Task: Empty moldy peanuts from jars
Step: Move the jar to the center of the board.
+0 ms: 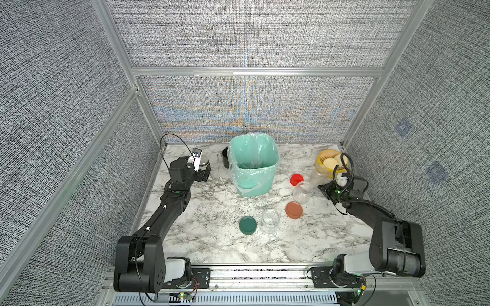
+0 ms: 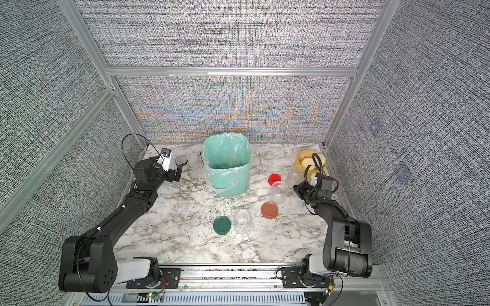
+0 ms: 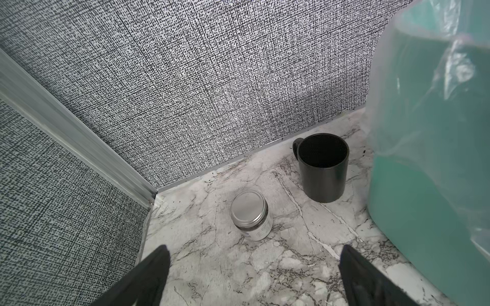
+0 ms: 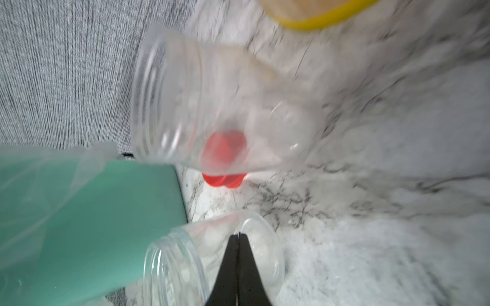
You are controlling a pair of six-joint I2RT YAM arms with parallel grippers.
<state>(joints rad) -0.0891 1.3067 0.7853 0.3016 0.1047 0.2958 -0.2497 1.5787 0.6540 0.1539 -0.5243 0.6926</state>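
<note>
Shut and empty, the right gripper (image 1: 321, 188) could topple the jar (image 1: 303, 192) at its nine o'clock if swung; left gripper (image 3: 254, 250) gapes, empty.

White marble pattern with grey-black veins on the table (image 1: 212, 201). Mint green on the bin (image 1: 252, 186), under a clear liner (image 1: 234, 169). Colourless and see-through for the jars (image 1: 270, 220). Dark green lid (image 1: 248, 225), red lid (image 1: 296, 179), terracotta lid (image 1: 294, 210). Matte black on the mug (image 3: 322, 169). Silver on top of the tin (image 3: 250, 217). Yellow for the bowl (image 1: 320, 155), cream for the discs (image 1: 330, 162). Speckled grey weave on the walls (image 1: 252, 34).
</note>
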